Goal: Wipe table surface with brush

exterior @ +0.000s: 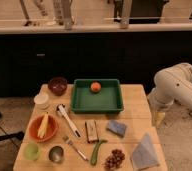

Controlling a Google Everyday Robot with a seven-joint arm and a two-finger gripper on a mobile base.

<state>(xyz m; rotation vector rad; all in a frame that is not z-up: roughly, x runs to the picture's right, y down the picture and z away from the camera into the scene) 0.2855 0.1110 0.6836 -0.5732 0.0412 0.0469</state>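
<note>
the gripper point(159, 118) is shown at the edge of the table surface point(138, 102), the brush point(70, 122) lying well apart from it; it holds nothing, but whether it is open or closed cannot be told.

Counter point(137, 114) carries: far, dark bowl point(57, 85), green tray point(97, 107); left, white cup point(41, 100), orange plate point(35, 134), green cup point(32, 151), metal cup point(56, 154); middle, brush point(68, 120), fork point(75, 147), brown block point(91, 131), green-handled tool point(96, 151), blue sponge point(117, 128); near right, grapes point(114, 160), grey cloth point(145, 152); gripper point(159, 118) hangs just off right edge.

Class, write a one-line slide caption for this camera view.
Brush lies on the crowded table by the green tray; gripper hangs beyond the table's edge.
</note>
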